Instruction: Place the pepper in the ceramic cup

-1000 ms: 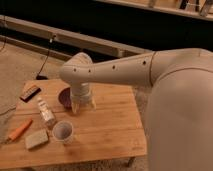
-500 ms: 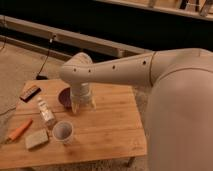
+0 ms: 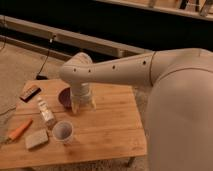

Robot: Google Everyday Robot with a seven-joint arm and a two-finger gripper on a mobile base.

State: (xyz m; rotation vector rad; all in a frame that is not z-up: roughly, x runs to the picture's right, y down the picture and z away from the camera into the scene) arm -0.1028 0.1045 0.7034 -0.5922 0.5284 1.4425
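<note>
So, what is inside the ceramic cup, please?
The ceramic cup looks empty, though its near wall hides part. The pepper lies to its left; the gripper hangs behind it.

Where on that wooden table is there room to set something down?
The right half of the table, from the pincer to the edge, is bare wood. The left is crowded: bowl, bottle, ceramic cup, sponge and pepper cluster there, the pincer hanging beside the bowl.
</note>
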